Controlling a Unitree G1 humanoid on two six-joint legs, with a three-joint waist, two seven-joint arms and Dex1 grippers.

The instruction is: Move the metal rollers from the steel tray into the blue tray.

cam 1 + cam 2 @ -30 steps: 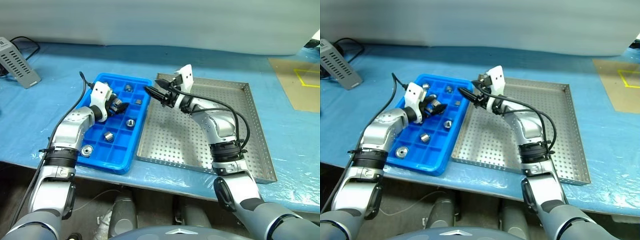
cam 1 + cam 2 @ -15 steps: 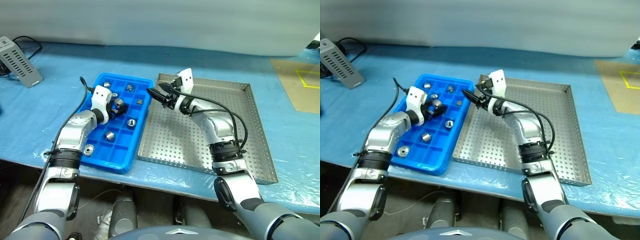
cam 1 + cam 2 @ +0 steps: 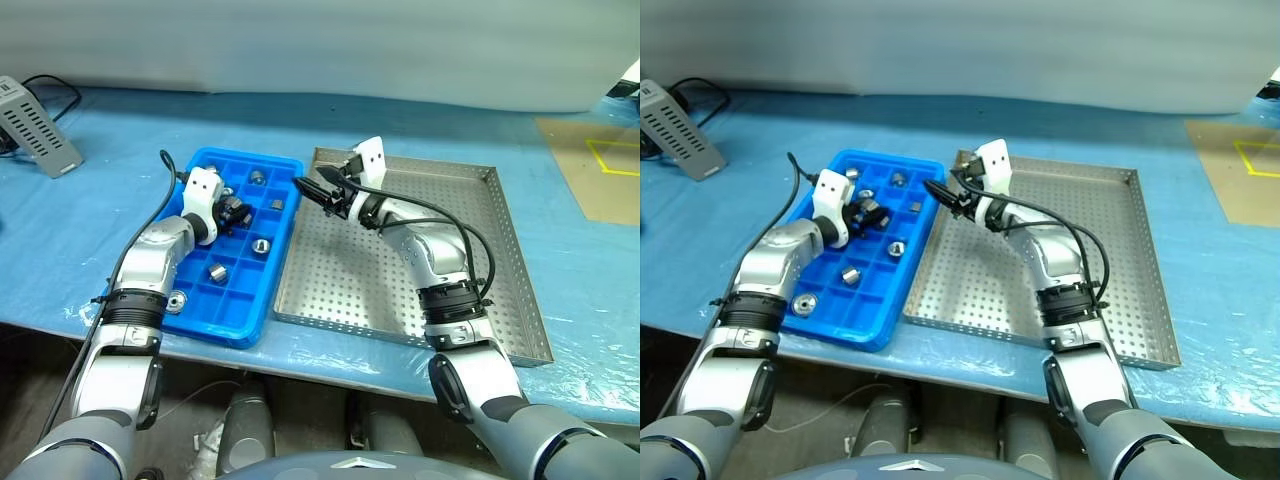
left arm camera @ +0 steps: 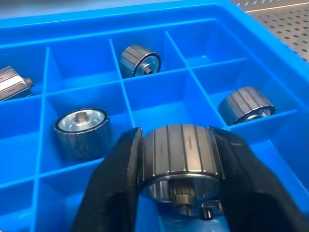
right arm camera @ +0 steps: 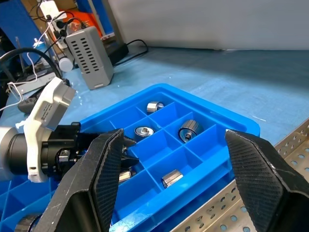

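My left gripper [image 4: 181, 193] is clamped on a ribbed silver metal roller [image 4: 181, 157] above a compartment of the bright blue gridded plastic tray [image 3: 190, 170]. Several more rollers sit in other compartments. My right gripper [image 3: 312, 186] hangs with fingers apart at the far-left corner of the perforated shiny steel tray [image 3: 500, 250].

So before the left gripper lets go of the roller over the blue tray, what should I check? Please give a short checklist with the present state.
1. Left gripper shut on a ribbed silver metal roller: ok.
2. Roller is above the bright blue plastic compartment tray: ok.
3. Compartment right under the roller is free: cannot tell, the roller and fingers hide it.
4. Right gripper open, holds nothing: ok.
5. Right gripper apart from the left one: ok.
6. Perforated shiny steel tray holds no rollers where its floor shows: ok.
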